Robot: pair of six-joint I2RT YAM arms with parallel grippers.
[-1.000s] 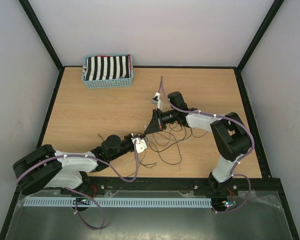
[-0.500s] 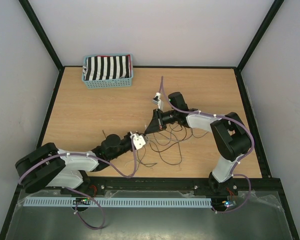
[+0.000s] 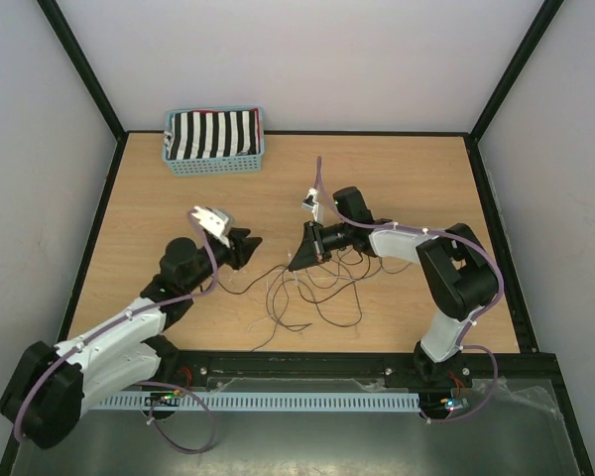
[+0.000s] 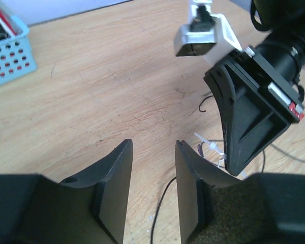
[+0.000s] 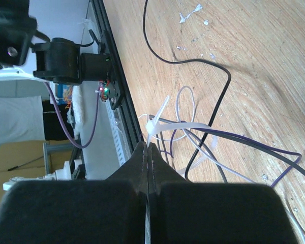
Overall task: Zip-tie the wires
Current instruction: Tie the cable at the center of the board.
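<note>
Your left arm has swung away from the wires [image 3: 322, 295] and up the table [image 3: 159, 213]. Its left gripper [image 3: 246, 244] now stands part-spread and empty, facing the right gripper [image 3: 299, 261], which is just beside it. The right gripper is pressed shut and appears to pinch the zip tie [image 5: 153, 125], though the contact itself is hard to see. The wires sprawl under and nearward of the right gripper, so the tie lies to your left gripper's right.

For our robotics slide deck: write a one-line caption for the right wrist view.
Closed right fingers pinch a white zip tie among looping thin wires on a wooden table.
</note>
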